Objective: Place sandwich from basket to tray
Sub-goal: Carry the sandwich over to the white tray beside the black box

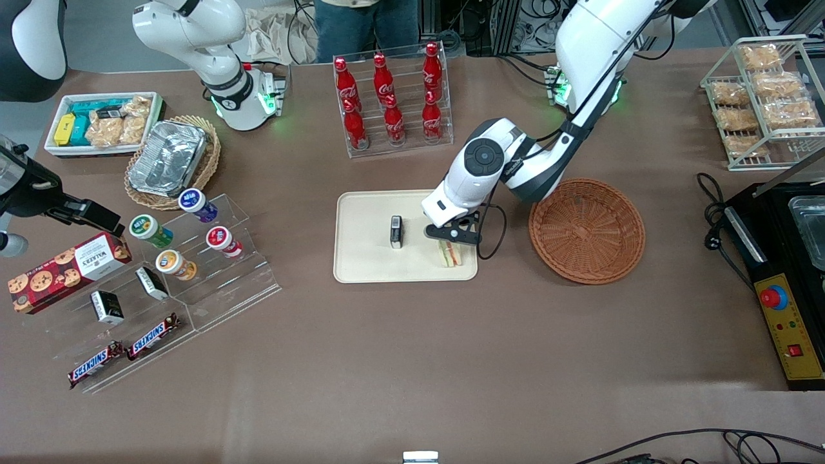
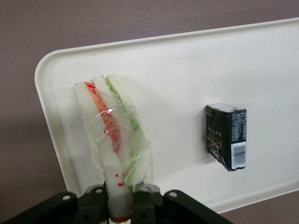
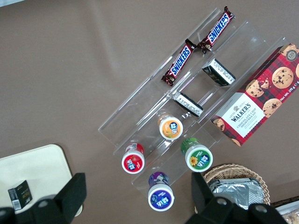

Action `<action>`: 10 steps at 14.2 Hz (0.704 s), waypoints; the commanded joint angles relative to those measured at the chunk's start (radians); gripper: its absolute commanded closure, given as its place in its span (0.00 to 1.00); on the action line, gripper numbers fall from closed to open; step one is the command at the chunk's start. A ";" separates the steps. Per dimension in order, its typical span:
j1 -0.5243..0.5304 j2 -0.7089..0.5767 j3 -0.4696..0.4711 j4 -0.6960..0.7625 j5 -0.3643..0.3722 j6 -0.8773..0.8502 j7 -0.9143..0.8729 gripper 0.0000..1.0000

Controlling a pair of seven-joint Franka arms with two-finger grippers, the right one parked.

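Observation:
The wrapped triangular sandwich stands on its edge on the cream tray, near the tray's corner closest to the basket. It also shows in the left wrist view, with red and green filling. My left gripper is over that corner of the tray, its fingers slightly open at the sandwich. The reddish-brown wicker basket sits beside the tray toward the working arm's end and holds nothing.
A small black packet lies near the tray's middle, also in the left wrist view. A rack of red cola bottles stands farther from the front camera than the tray. Snack shelves lie toward the parked arm's end.

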State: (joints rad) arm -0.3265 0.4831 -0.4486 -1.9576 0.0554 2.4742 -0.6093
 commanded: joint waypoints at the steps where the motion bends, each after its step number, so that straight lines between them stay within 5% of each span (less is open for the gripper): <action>1: -0.008 0.005 0.008 0.006 0.020 0.017 -0.010 0.01; 4: 0.013 -0.055 0.014 0.008 0.021 -0.024 -0.017 0.01; 10: 0.149 -0.202 0.011 0.113 0.009 -0.429 -0.107 0.01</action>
State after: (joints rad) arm -0.2041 0.3323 -0.4317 -1.8884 0.0578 2.1718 -0.6781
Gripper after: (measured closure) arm 0.004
